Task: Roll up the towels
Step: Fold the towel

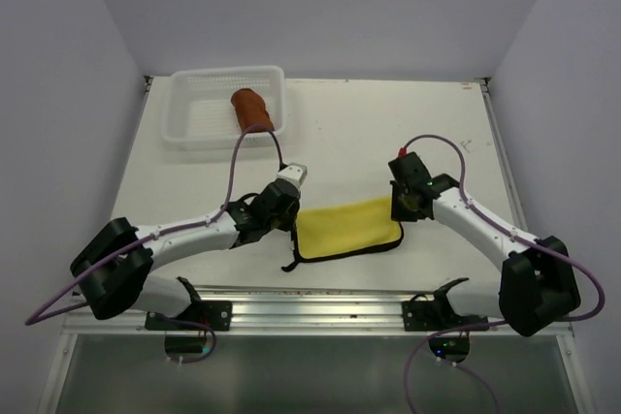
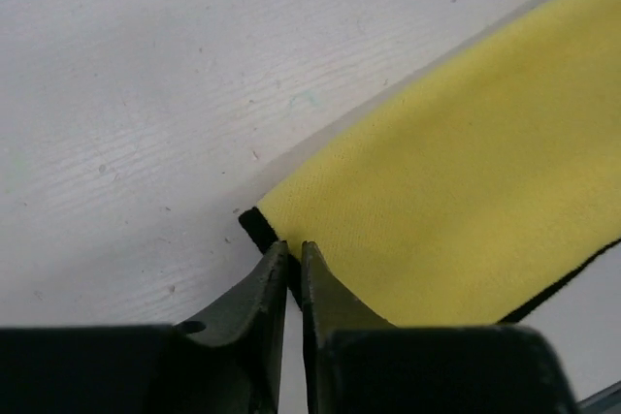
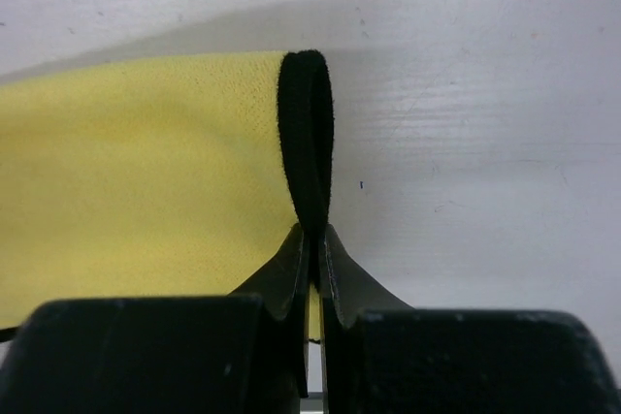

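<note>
Overhead: yellow towel [image 1: 347, 228] is folded over, lower centre, between both arms. Rust-brown towel [image 1: 252, 110] sits rolled in basket [image 1: 228, 73], upper left.

Right wrist only: right gripper [image 3: 312, 239] closed, pinching looped dark hem [image 3: 306, 133].

Left wrist only: left gripper [image 2: 293, 251] a thin slit at the towel's corner; hold unclear.

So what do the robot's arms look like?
The left arm and right arm are white with chunky black joints. Purple cables loop along them. The right one has a tiny green light and a red plug. The left gripper and right gripper each have two dark, wedge-shaped fingers.
</note>
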Motion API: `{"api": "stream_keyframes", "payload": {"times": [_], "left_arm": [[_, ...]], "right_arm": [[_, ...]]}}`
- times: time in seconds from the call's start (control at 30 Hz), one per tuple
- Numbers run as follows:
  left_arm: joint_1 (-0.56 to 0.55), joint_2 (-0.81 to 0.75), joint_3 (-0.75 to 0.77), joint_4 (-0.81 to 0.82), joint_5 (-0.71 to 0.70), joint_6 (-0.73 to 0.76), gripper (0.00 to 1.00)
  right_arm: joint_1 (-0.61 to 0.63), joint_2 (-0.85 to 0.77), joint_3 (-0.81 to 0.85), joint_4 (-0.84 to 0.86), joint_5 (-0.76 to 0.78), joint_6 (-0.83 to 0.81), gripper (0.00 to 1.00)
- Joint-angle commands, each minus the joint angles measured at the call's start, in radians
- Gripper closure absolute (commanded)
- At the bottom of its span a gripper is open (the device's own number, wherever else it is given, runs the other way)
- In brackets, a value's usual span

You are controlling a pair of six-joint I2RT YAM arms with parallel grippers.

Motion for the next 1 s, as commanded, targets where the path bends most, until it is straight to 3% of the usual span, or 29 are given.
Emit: {"api": "stream_keyframes", "payload": {"times": [0.0, 0.07, 0.3, 0.43, 0.57, 0.73, 0.83, 0.87, 0.97], "left_arm": [[0.003, -0.117, 0.005, 0.042, -0.025, 0.032, 0.9], [0.01, -0.147, -0.018, 0.014, -0.039, 0.039, 0.99], [0.035, -0.135, -0.087, 0.016, -0.002, 0.02, 0.99], [0.044, -0.034, -0.084, 0.037, 0.016, 0.011, 0.84], [0.044, 0.003, -0.081, 0.068, 0.002, -0.001, 0.56], [0.044, -0.038, -0.076, 0.057, -0.033, -0.001, 0.5], [0.044, -0.09, -0.11, 0.08, -0.003, 0.009, 0.74], [0.044, -0.11, -0.131, 0.086, 0.007, 0.009, 0.89], [0.044, -0.138, -0.177, 0.097, 0.019, -0.009, 1.0]], "right_arm": [[-0.001, -0.038, 0.098, -0.081, 0.022, -0.025, 1.0], [0.01, -0.038, 0.124, -0.095, -0.004, -0.026, 1.0], [0.077, 0.014, 0.225, -0.144, 0.007, -0.049, 1.0], [0.085, 0.048, 0.235, -0.142, 0.011, -0.049, 1.0], [0.085, 0.068, 0.244, -0.141, 0.023, -0.048, 1.0], [0.085, 0.08, 0.27, -0.139, 0.023, -0.054, 1.0], [0.09, 0.084, 0.287, -0.135, 0.004, -0.062, 1.0], [0.1, 0.085, 0.292, -0.129, -0.004, -0.062, 1.0], [0.137, 0.091, 0.304, -0.11, -0.03, -0.049, 1.0]]}}
